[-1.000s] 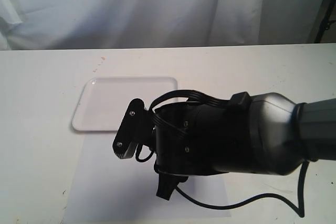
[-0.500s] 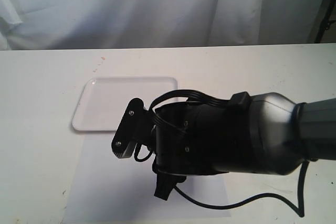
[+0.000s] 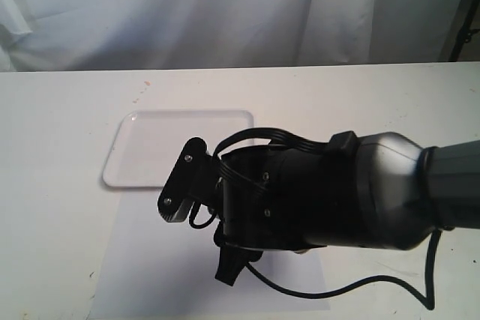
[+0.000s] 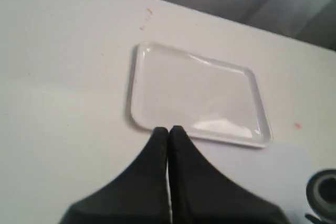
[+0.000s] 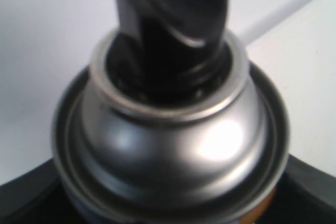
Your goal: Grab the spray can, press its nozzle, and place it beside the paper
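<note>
Left gripper (image 4: 168, 148): jaws pressed together, empty, above bare surface (image 4: 52, 77) beside tray (image 4: 199, 95). Paper (image 3: 150, 260): flat, just beside tray. Right gripper (image 5: 173, 208): clamped round spray can (image 5: 173, 145), over paper; black nozzle (image 5: 170, 30) capping its silver dome.

Silver spray can (image 5: 173, 150), black nozzle (image 5: 170, 24), white tray (image 4: 199, 95), pale lavender paper (image 3: 150, 260).

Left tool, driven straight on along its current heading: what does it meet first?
Likely the white tray: the shut left tool points at its near rim. The tool is still above the table, though its exact height is unclear.
</note>
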Controlling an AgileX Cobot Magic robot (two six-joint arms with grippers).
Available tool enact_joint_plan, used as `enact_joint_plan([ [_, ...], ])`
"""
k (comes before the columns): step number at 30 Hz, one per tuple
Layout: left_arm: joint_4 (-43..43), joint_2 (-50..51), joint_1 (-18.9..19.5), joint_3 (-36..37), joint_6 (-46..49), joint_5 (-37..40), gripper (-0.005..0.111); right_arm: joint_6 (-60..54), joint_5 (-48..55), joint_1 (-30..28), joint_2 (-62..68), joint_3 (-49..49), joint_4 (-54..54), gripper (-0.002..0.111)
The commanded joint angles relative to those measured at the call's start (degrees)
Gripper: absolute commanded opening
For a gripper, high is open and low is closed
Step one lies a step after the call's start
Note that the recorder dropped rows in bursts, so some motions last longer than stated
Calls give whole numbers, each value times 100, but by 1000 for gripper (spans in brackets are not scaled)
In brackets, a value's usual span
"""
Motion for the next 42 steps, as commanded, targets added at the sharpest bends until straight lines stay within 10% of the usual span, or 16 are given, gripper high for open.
enact_joint_plan([
  [1,-1154,598,-28,-394,1202,829,0,-35,-71,3,-113,-77,-33,0],
  [24,-4738,4566,-6,-1845,5236,3782,0,-1112,501,214,-590,-77,390,0],
  [42,-5316,5231,-6,-1845,5418,4390,0,-1475,576,214,-407,-19,736,0],
])
